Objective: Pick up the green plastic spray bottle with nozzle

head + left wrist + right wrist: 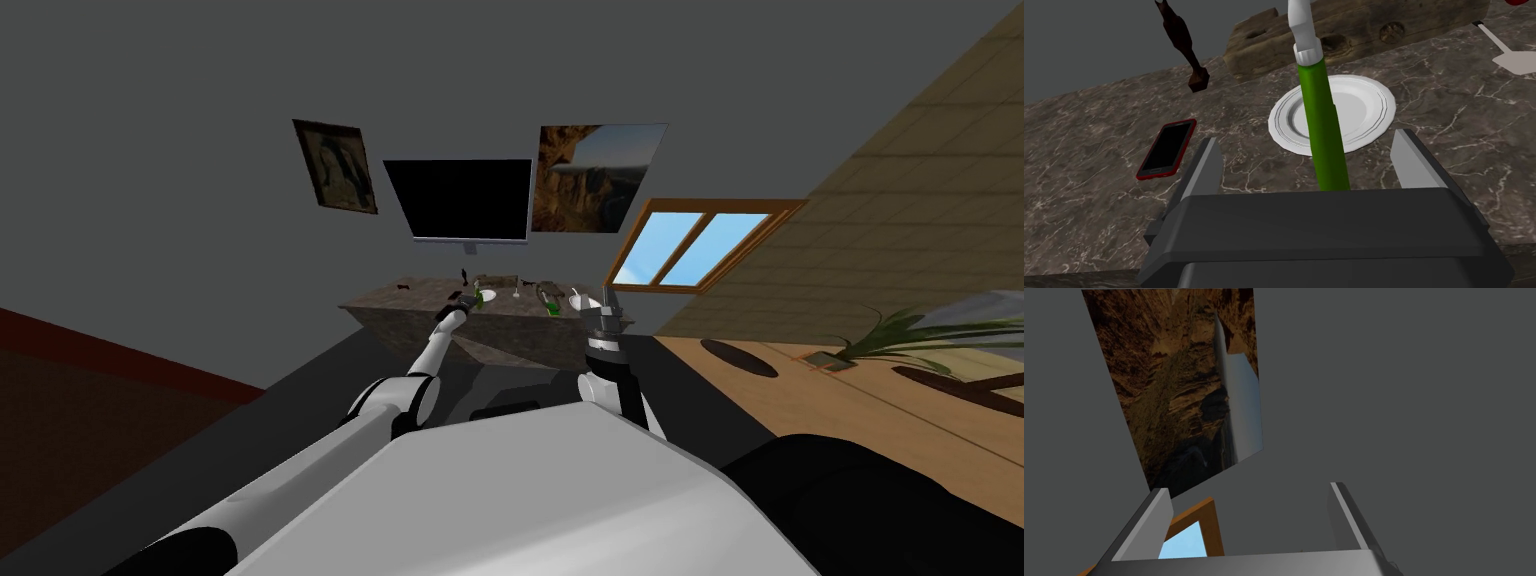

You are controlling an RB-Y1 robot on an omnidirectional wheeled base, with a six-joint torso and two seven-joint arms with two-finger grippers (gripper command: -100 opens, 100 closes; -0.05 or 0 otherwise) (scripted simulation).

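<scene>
marble counter [1084,200]: one green bottle [1324,130], one plate [1369,107]

Slim white left arm [440,338] darkening at the wrist left of centre, right arm [606,352] wearing grey and black ribbed bands right of centre, left gripper [1307,140] showing light grey blade fingers [1206,160] rising from a charcoal box, right gripper [1249,488] showing matching grey blades.

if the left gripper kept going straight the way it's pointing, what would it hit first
Most likely the slim green spray bottle with the white nozzle: it stands between the open fingers of the left gripper, touching neither. The round white plate lies beyond it on the dark marble top.
</scene>
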